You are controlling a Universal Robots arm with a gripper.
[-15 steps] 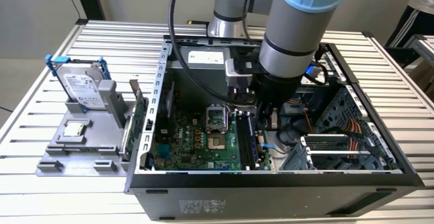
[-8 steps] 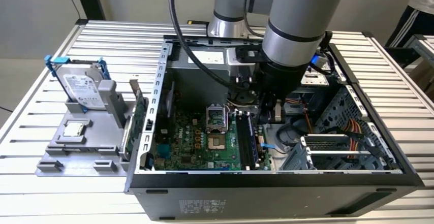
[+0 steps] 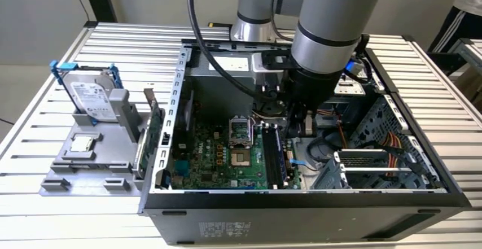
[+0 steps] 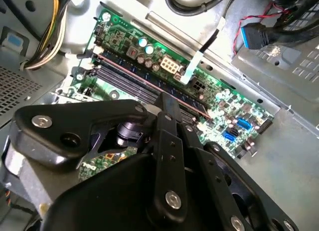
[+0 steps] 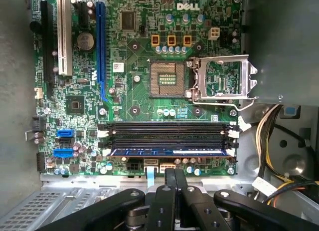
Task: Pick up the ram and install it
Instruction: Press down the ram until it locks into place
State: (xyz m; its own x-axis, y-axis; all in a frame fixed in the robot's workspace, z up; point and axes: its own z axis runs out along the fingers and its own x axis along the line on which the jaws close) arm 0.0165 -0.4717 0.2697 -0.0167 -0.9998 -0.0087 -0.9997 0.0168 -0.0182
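Ram [image 5: 167,152] seated in outermost memory slot on motherboard [image 5: 124,56], inside open computer case [image 3: 301,201] on bench. End effector [image 5: 174,191] just above it, fingers together, empty. Insertion looks done; latch state unclear.

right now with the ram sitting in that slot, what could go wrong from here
1. The ram lies along the memory slot nearest the gripper. Whether it is fully seated cannot be told; if not, it may make poor contact.
2. The white latches at the slot ends may not have closed on it.
3. The gripper hangs close above the motherboard, so a careless move could strike nearby parts or the yellow cables.
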